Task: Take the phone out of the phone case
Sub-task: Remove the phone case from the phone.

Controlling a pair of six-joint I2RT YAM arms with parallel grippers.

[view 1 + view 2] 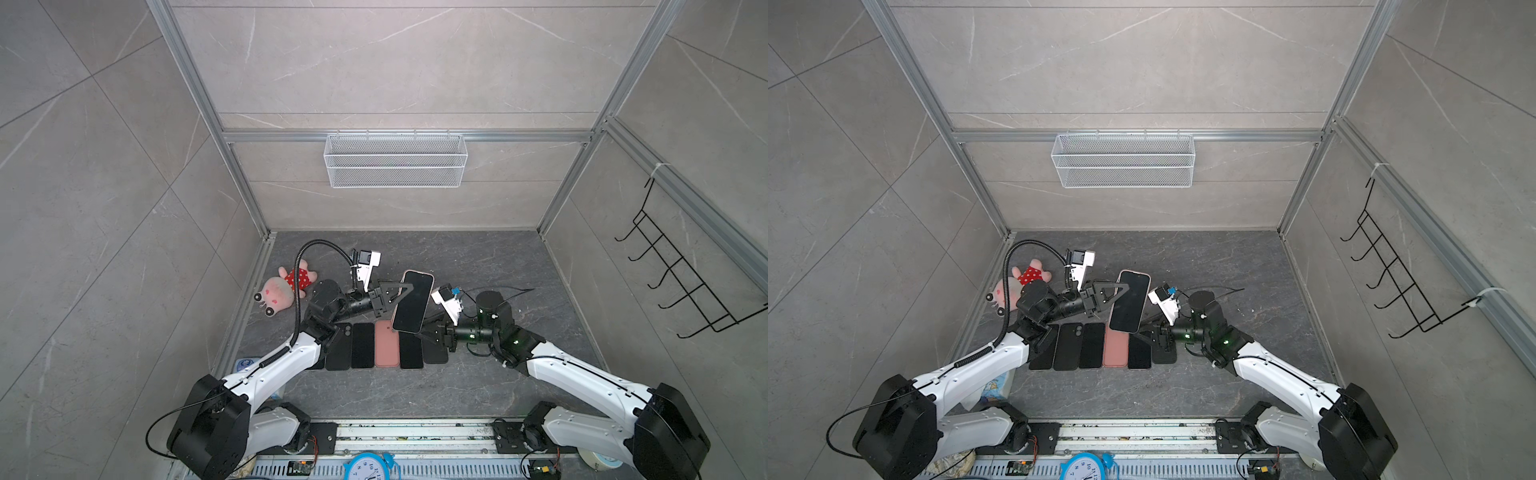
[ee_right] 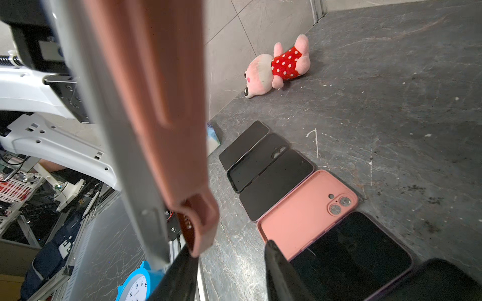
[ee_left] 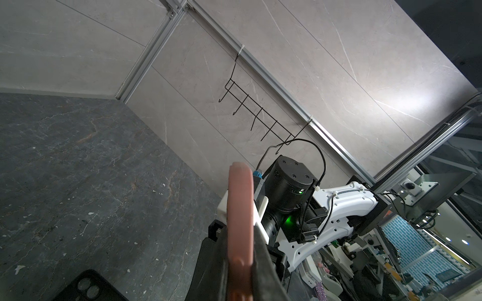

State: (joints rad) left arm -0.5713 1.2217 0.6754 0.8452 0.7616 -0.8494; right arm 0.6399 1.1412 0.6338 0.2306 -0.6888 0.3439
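The phone (image 1: 412, 301) is up in the air over the middle of the bench (image 1: 498, 266), and it sits in its pink case (image 2: 156, 91). The left gripper (image 1: 404, 291) is closed tight on the phone's left long side and holds it up, tilted. At the near end one corner of the case stands off the phone's silver edge. So I think the peeling step is going on, and the phone is not out yet. The right gripper (image 2: 230, 247) is just by that loose corner with its jaws apart, gripping nothing that I can see.

Next, I think the right gripper needs to close on the loose corner and take over the hold, so the left one can let go. The left gripper pinches phone and case together, so the case may stick there.

Just under the phone lies a row (image 1: 363, 345) of other phones and cases, so a drop would land on them. A toy (image 1: 286, 286) lies far left by the wall (image 1: 208, 249). The far and right parts of the bench are bare — good room to pull.
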